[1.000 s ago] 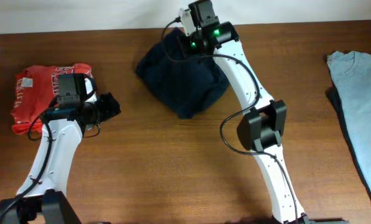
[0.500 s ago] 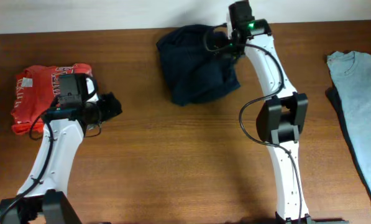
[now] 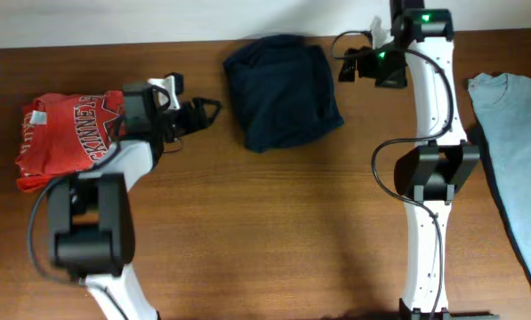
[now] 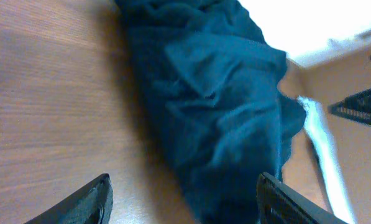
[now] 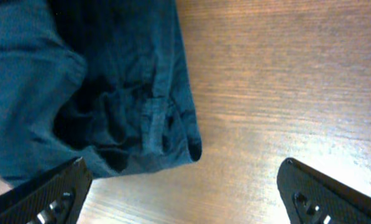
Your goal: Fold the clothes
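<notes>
Two arms over the worktop (image 3: 274,222), neither holding anything.

- Navy garment (image 3: 283,93): a rumpled heap against the far edge, about midway along it. Surface creased and lumpy. In the right wrist view its near-right corner lies flat on the wood, with a hem or seam showing.
- Left gripper (image 3: 206,111): just off the garment's left side and pointing at it, fingers partly open. The left wrist view shows cloth ahead of the tips, not touching them.
- Right gripper (image 3: 345,64): near the far edge, just beside the garment's right side, fingers wide apart and clear of the cloth.
- Red shirt (image 3: 65,138) with white lettering: bundled near the left edge, behind the left arm.
- Grey-blue T-shirt (image 3: 514,133): along the right edge, well apart from the garment.
</notes>
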You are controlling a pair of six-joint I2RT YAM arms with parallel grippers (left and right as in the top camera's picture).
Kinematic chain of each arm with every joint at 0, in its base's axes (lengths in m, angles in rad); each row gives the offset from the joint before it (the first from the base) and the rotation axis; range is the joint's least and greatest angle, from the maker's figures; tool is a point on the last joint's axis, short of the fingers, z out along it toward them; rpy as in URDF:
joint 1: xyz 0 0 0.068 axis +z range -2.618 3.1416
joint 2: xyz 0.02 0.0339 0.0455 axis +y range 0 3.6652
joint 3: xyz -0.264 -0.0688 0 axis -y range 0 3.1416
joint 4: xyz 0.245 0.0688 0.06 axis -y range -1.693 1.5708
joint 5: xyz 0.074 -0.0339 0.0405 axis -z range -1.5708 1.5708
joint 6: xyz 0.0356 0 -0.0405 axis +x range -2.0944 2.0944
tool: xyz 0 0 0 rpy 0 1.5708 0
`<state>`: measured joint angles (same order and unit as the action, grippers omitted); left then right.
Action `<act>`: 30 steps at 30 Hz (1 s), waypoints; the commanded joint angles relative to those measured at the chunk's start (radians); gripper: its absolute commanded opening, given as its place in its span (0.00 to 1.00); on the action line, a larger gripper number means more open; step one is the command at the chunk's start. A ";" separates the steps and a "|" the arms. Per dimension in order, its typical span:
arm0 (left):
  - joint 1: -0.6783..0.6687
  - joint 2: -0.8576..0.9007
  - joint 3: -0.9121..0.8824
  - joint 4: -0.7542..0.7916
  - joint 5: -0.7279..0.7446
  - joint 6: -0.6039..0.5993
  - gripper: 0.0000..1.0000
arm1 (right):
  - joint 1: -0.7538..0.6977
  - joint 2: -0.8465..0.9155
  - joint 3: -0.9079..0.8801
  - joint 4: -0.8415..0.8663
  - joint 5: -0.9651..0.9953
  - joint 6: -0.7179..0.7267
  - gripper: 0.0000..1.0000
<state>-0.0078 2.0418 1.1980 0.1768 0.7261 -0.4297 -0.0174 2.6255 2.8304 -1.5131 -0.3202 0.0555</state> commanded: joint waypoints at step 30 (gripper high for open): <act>-0.106 0.308 0.330 -0.240 0.040 -0.052 0.87 | 0.003 -0.041 0.109 -0.069 -0.035 0.002 0.99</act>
<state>-0.0818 2.3116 1.5280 -0.0612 0.8074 -0.4999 -0.0181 2.6202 2.9215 -1.5753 -0.3428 0.0559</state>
